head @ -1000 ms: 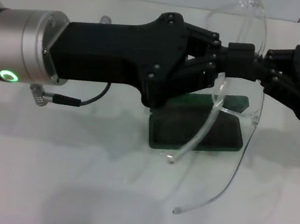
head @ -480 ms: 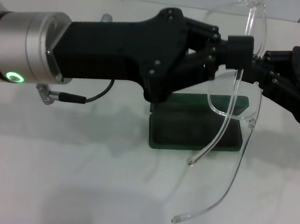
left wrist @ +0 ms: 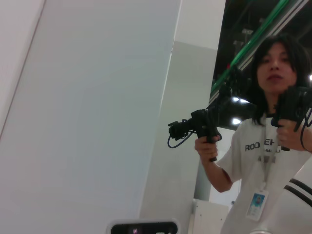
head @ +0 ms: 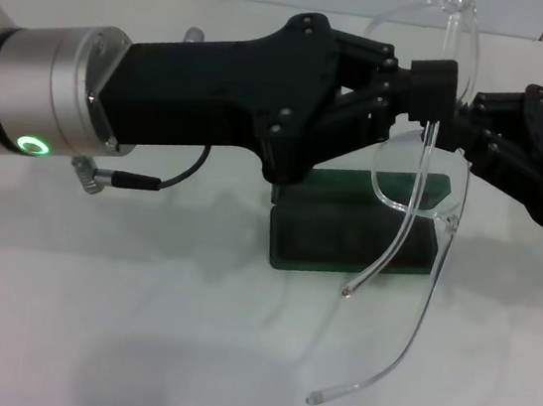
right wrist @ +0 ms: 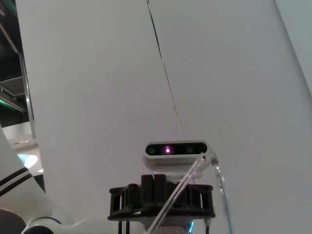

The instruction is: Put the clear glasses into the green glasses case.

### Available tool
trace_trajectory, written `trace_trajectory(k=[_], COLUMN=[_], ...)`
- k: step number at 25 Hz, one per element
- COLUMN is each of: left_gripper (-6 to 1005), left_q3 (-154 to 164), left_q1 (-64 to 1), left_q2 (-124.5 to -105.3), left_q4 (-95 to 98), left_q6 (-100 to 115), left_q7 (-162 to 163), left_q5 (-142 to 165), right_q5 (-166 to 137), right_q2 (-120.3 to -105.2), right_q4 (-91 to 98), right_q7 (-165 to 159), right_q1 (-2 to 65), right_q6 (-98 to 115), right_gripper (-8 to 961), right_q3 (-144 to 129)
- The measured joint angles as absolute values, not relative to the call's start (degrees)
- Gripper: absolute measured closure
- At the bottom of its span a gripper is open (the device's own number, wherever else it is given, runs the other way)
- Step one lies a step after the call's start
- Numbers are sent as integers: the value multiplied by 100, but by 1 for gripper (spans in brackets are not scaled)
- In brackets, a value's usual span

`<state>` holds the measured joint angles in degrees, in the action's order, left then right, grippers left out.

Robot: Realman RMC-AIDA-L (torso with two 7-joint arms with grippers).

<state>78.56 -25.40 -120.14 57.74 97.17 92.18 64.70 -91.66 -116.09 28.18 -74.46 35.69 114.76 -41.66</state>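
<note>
left hand (head: 429, 84), right hand (head: 463, 116) gripping clear glasses (head: 426, 173); shirt (left wrist: 265, 161) reads "ROO"

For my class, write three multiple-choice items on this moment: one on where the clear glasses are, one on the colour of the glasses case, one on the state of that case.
1. Where are the clear glasses?
A. Lying inside the case
B. Held up above the case
C. Flat on the table

2. What colour is the glasses case?
A. Dark green
B. Red
C. White

3. What state is the case in?
A. Shut
B. Open, nothing in it
C. Open, glasses inside

Answers: 1 B, the left end effector and right end effector meet at the lens, temple arms hanging over the case. 2 A, it is dark green. 3 B, its raised lid and bare interior show.
</note>
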Motion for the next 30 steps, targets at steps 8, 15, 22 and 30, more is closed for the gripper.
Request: trace_trajectory(k=[8, 15, 22, 30], left_gripper=[973, 972, 972, 972], left_q3=[7913, 7919, 7988, 8141], left_q1=[-2478, -2497, -2461, -2356], left_q2=[-12003, -12007, -12011, -12029], left_q4=[5744, 5606, 5589, 5531], left_q6=[9745, 9738, 9711, 9671], left_q7=[9200, 9179, 9049, 8528], left_q5=[6349, 6370, 6352, 6244], right_q5=[-9195, -9118, -9058, -8982], right_q2=[-11607, -11607, -11619, -11619], right_q4=[2667, 2652, 2634, 2575], right_q7=[-7354, -7321, -7318, -7287], right_q1=[3573, 3593, 3596, 3584], right_q6=[11448, 11433, 11432, 11433], right_gripper=[882, 882, 882, 881], right_q3=[-4167, -4334, -4372, -4377])
